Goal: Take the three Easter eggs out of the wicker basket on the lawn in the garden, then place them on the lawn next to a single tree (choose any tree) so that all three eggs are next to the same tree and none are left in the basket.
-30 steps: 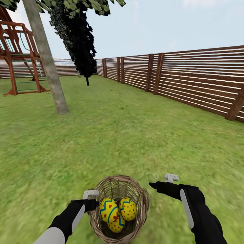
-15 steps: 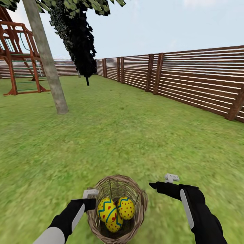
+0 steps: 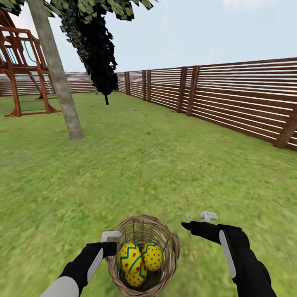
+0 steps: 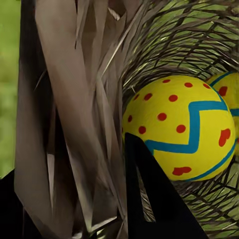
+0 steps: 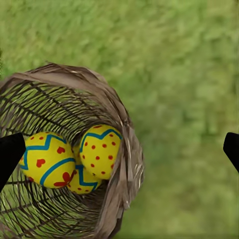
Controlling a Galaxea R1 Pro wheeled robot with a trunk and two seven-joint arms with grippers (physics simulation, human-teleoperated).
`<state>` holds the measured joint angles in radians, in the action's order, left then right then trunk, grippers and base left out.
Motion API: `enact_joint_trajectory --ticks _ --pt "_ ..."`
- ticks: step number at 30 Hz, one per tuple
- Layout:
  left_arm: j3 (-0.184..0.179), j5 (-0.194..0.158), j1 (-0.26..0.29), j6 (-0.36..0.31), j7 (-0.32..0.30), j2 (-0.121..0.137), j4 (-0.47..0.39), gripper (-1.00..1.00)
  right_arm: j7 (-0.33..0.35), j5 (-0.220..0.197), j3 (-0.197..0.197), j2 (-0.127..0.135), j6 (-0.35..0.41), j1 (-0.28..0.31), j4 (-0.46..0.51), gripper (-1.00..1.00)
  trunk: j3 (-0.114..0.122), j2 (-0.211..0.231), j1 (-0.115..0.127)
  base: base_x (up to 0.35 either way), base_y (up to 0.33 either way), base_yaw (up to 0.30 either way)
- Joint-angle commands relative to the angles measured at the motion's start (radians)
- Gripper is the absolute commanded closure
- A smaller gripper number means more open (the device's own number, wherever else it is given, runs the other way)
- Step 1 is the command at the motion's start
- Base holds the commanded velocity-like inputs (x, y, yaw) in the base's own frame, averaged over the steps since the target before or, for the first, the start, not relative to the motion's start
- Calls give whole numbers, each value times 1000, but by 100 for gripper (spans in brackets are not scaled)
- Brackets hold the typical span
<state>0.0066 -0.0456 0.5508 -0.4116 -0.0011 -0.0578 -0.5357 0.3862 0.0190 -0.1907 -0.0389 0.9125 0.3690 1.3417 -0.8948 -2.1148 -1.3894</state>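
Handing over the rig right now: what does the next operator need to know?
Left tool: clamped on the wall of the wicker basket, one finger inside.
Right tool: open, beside the basket, holding nothing.
All three Easter eggs lie in the basket. The tree stands ahead to the left on the lawn.
Done: no egg placed yet. Left: put all three beside that tree.

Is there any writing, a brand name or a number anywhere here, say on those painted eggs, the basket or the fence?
None: no words, numbers or signs can be read anywhere.
The Easter eggs bear only red dots, red heart and flower shapes and blue-green zigzags and bands.
The wicker basket, wooden fence and play tower carry no lettering.
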Motion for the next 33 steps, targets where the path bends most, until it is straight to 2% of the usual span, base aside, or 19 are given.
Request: enact_joint_trajectory --ticks 1,14,33 --pt "1 -10 0 -6 0 0 -3 100 5 2 -3 -1 5 1 1 -100 2 7 4 0 0 0" --pt "1 -10 1 -6 -2 1 -3 100 3 2 -9 -1 3 1 2 -100 43 98 54 0 0 1" --pt "1 -10 0 -6 -2 3 -6 100 -3 10 -9 -1 3 1 -1 -100 103 231 127 0 0 288"
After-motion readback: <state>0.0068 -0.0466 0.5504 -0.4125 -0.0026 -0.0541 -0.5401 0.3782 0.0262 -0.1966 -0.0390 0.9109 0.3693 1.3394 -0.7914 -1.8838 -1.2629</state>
